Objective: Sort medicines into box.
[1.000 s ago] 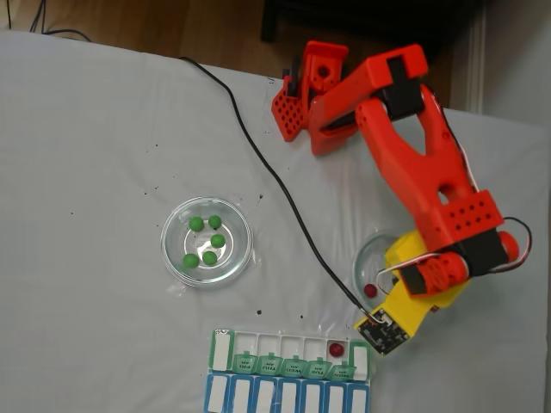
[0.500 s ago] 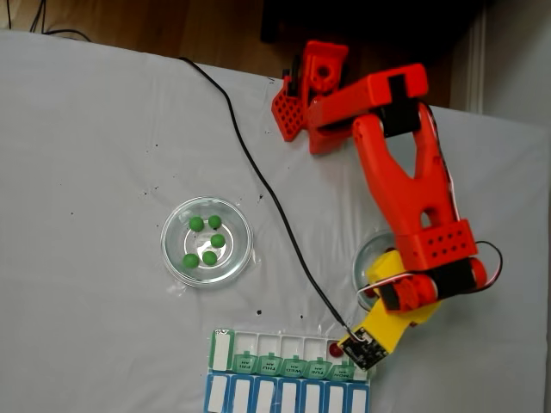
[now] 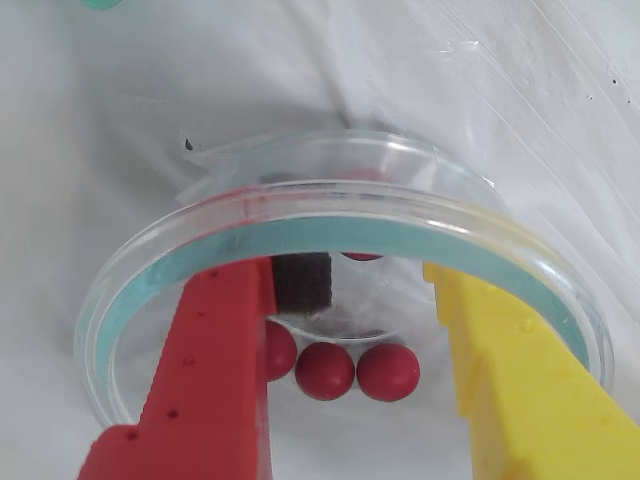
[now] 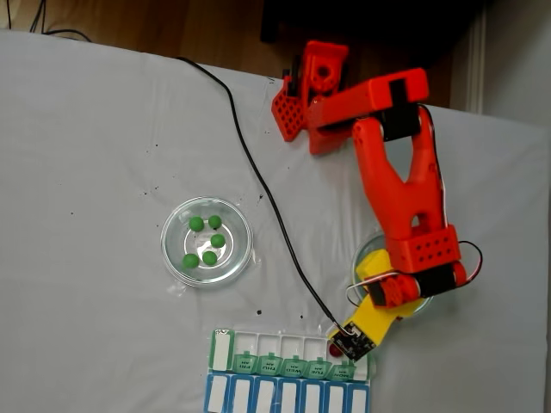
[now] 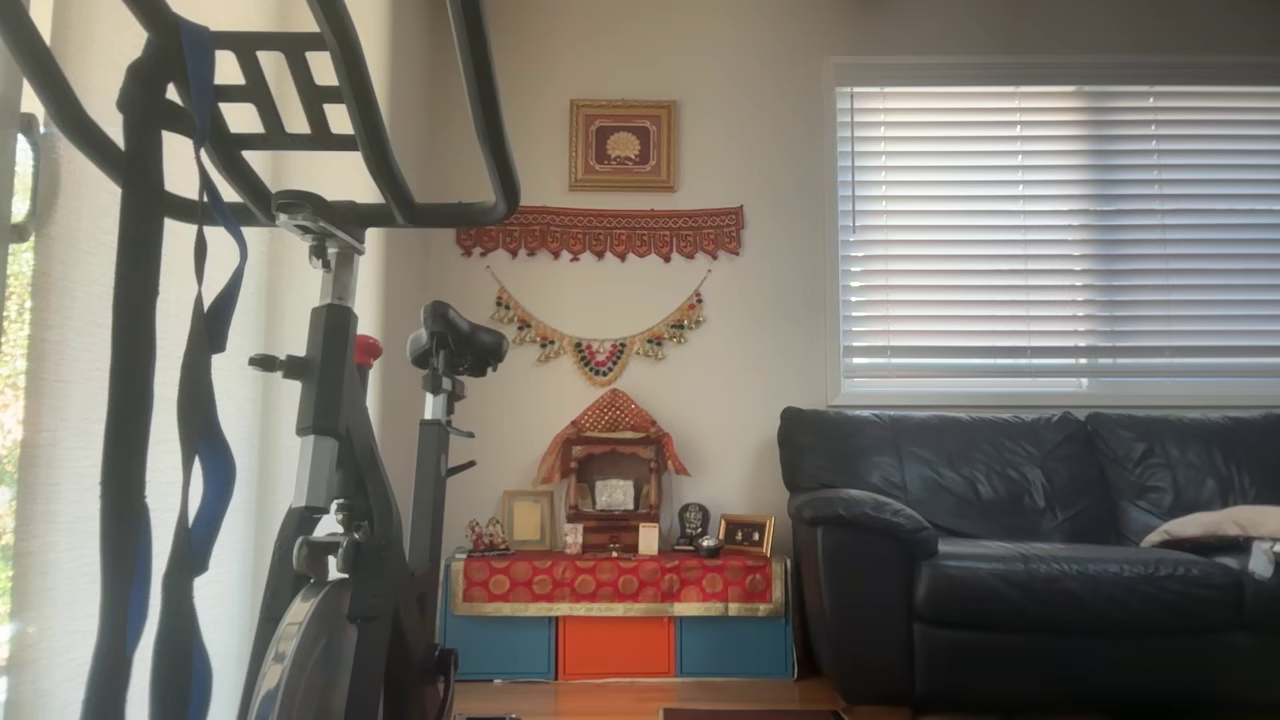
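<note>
The hand (image 3: 355,300) hangs spread wide and empty over a clear glass dish (image 3: 150,285) on the white surface (image 4: 95,155); in the wrist view its red finger and yellow finger straddle three dark red balls (image 3: 325,370) lying in a row.

This looks like the pick-up step for another red ball.

In the fixed view one red ball (image 4: 335,350) already sits in an open slot of the pill box (image 4: 222,348), just beside the dish. Five green balls (image 4: 205,240) wait in a second dish, well apart.

Next, the hand likely needs to drop lower and close on a single ball without nudging its touching neighbours.
</note>
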